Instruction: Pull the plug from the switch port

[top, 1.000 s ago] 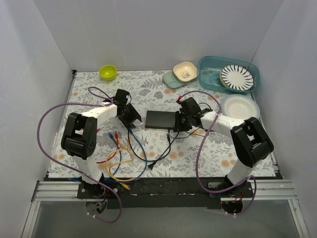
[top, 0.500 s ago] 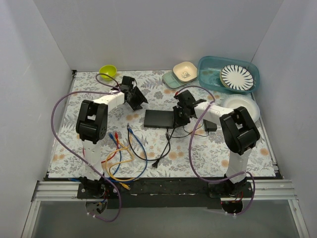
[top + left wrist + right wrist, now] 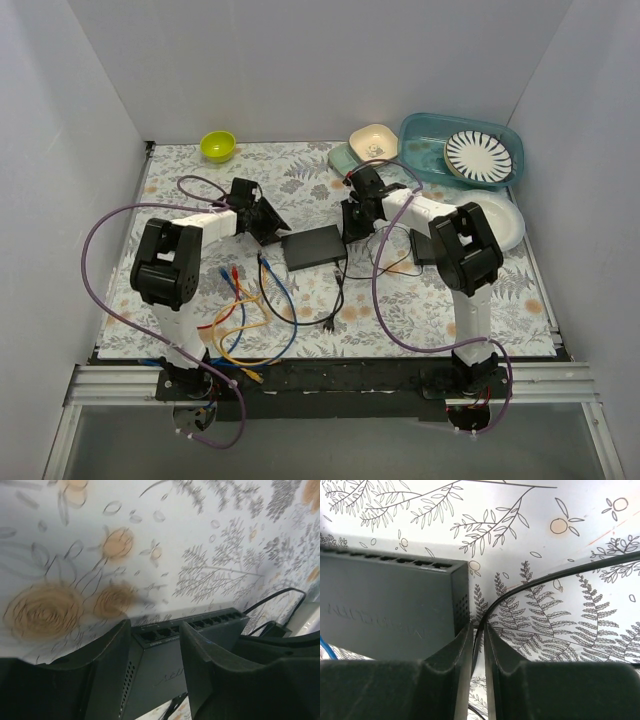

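The flat black switch point(image 3: 315, 247) lies slanted at mid-table. In the left wrist view its corner point(image 3: 165, 665) sits between my fingers, with its row of sockets on the far edge showing empty. My left gripper point(image 3: 268, 222) point(image 3: 155, 627) is part open around that left end. My right gripper point(image 3: 352, 222) point(image 3: 478, 627) is at the switch's right end point(image 3: 385, 610), nearly shut on a thin black cable point(image 3: 530, 582) that runs between the fingers and arcs away to the right. The plug itself is hidden.
Loose blue, yellow and red cables point(image 3: 245, 300) lie near the left arm, and a black power cord point(image 3: 335, 300) trails forward. A green bowl point(image 3: 217, 145) stands at the back left. A beige bowl point(image 3: 373, 143), a teal basin point(image 3: 425, 160) and a white plate point(image 3: 505, 222) are at the right.
My left gripper has come back from the far side to the switch's left end. The switch has turned slantwise. My right gripper has moved farther back along its right end.
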Available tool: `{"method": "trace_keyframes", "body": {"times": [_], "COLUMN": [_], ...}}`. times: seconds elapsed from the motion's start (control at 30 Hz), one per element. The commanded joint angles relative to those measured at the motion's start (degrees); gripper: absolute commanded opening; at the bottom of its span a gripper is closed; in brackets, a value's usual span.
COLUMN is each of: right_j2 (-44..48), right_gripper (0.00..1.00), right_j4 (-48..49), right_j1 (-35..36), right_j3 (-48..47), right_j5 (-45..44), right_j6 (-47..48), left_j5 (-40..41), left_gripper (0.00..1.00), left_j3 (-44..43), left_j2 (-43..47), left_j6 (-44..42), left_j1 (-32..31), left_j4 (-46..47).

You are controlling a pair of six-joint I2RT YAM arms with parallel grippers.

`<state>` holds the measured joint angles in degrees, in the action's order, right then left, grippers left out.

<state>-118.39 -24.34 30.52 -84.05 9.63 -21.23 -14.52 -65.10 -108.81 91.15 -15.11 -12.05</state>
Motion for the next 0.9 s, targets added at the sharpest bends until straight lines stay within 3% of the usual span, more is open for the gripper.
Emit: {"method": "trace_keyframes", "body": {"times": [0.0, 0.13, 0.2, 0.23, 0.3, 0.37, 0.57, 0.87], "right_j2": [2.4, 18.1, 23.2, 25.6, 24.9, 23.2, 23.6, 17.8], "right_gripper": [0.24, 0.27, 0.35, 0.48, 0.55, 0.54, 0.54, 0.53], "right_j4": [0.8, 8.6, 14.7, 15.8, 13.1, 7.8, 7.2, 3.7], "right_j1": [0.9, 1.7, 1.9, 1.8, 1.7, 3.3, 11.1, 13.0], "right_j3": [2.1, 12.0, 18.9, 19.5, 17.5, 16.6, 17.3, 15.8], "right_j5": [-4.2, -16.6, -14.3, -11.5, -3.0, -2.4, -12.6, -18.2], "right_j6": [-0.4, -0.6, -0.2, -0.3, 1.6, 3.5, 8.0, 7.4], "left_j5": [4.5, 12.1, 12.9, 10.8, 6.0, -1.5, -12.7, -17.6], "left_gripper": [0.44, 0.45, 0.46, 0.46, 0.45, 0.45, 0.39, 0.34], "left_j3": [2.6, 2.3, 0.5, -0.2, -1.2, -0.6, 1.6, 4.5], "left_j2": [6.5, 15.4, 17.0, 17.3, 17.0, 15.7, 9.7, 5.5], "left_j6": [0.7, 2.1, 1.3, 0.7, 0.6, 2.2, 1.7, 1.1], "left_j1": [-0.7, 1.7, 2.2, 2.3, 2.1, 1.8, -2.8, -5.4], "left_j4": [-7.4, -9.0, -8.8, -8.6, -7.4, -5.4, -2.9, -3.0]}}
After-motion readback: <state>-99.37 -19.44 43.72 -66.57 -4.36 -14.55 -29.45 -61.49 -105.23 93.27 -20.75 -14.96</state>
